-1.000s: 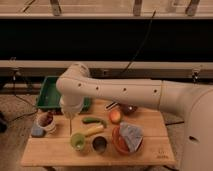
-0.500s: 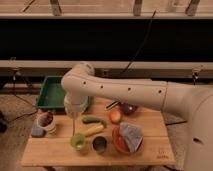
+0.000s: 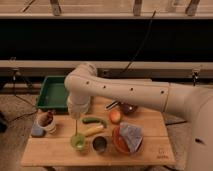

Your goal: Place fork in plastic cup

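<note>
The plastic cup [image 3: 78, 143] is small, round and light green, and stands near the front of the wooden table [image 3: 50, 155]. The fork [image 3: 76, 128] is a thin dark line hanging upright from my gripper [image 3: 75, 116], with its lower end at the cup's mouth. The gripper is directly above the cup and shut on the fork's top end. The white arm [image 3: 125, 92] reaches in from the right.
A dark cup [image 3: 100, 144] stands just right of the green one. A banana [image 3: 94, 131], a green vegetable [image 3: 94, 120], an apple [image 3: 115, 116] and a red bowl with grey cloth [image 3: 128, 137] lie to the right. A white mug [image 3: 46, 121] is at left, a green tray [image 3: 53, 93] behind.
My gripper has shifted slightly right with the fork, which now hangs straight over the green cup.
</note>
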Robot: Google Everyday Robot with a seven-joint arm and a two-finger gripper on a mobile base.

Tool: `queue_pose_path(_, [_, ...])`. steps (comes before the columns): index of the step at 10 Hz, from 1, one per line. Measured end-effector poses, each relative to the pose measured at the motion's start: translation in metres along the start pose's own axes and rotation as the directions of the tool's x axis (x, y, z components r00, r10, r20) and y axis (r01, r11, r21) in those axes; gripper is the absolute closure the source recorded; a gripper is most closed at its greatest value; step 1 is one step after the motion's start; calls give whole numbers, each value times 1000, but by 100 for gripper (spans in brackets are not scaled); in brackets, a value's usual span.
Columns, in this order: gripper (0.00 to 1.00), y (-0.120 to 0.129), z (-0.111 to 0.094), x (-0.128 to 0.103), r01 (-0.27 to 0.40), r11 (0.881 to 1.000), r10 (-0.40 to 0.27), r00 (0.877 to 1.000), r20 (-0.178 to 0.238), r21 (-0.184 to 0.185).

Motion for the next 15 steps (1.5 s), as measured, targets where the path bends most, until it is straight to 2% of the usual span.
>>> queue_pose_path(6, [100,13,15,-10,-24,1000,24,1000,14,0])
queue_pose_path(8, [86,17,22,-11,-33,999,33,999,13,-6])
queue_pose_path(14, [25,22,47,-16,-44,998,45,999,21,-43])
queue_pose_path(15, [20,23,51,-17,-44,998,46,999,26,-50])
